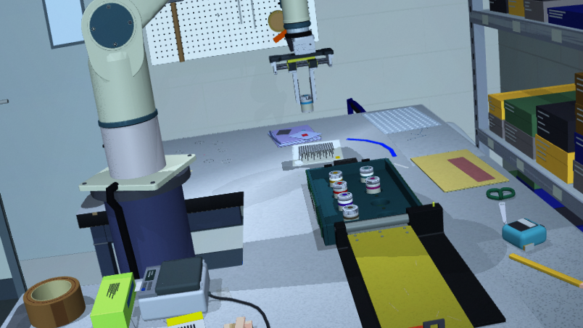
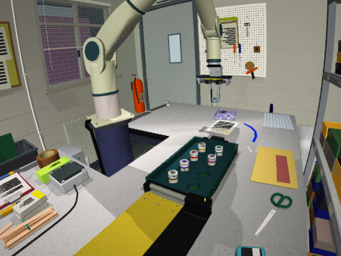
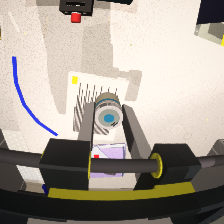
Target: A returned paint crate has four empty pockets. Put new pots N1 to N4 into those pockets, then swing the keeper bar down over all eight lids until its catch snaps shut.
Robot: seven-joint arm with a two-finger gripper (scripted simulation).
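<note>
The dark green paint crate sits mid-bench with several pots in it: a full left row and two in the far right pockets. The two near right pockets are empty. The keeper bar lies swung open at the crate's near end, on its black rest. My gripper hangs high above the bench beyond the crate, over a printed card. It is closed around a blue-banded pot, held upright.
A pegboard hangs on the back wall, and shelving with boxes lines the right side. A purple booklet, a blue curved strip, a yellow mat, scissors and a tape measure lie on the bench.
</note>
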